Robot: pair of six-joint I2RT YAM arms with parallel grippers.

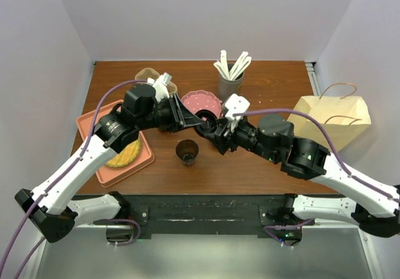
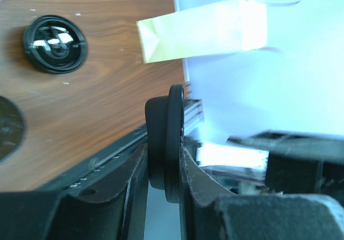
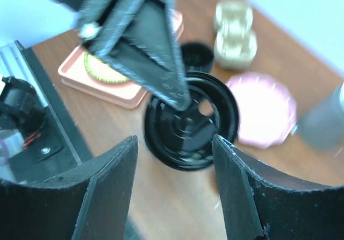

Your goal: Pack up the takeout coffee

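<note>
A black coffee lid (image 1: pixel 205 127) hangs above the table's middle, with my left gripper (image 1: pixel 191 122) shut on it. In the left wrist view the lid (image 2: pixel 169 138) stands edge-on, pinched between the two fingers of the left gripper (image 2: pixel 166 156). My right gripper (image 1: pixel 216 136) is right beside it and open. In the right wrist view the lid (image 3: pixel 191 121) shows in the wide gap of the right gripper (image 3: pixel 174 143), touching neither finger. The open coffee cup (image 1: pixel 187 151) stands on the table just in front of both grippers. The paper bag (image 1: pixel 331 119) lies at the right edge.
An orange tray (image 1: pixel 145 159) with a yellow pastry sits at the left. A pink plate (image 1: pixel 201 102), a grey cup of stirrers (image 1: pixel 230 74) and beige cup carriers (image 1: pixel 149 75) stand behind. A second black lid (image 2: pixel 55 43) lies on the wood. A dark cup (image 3: pixel 196 57) stands by the tray.
</note>
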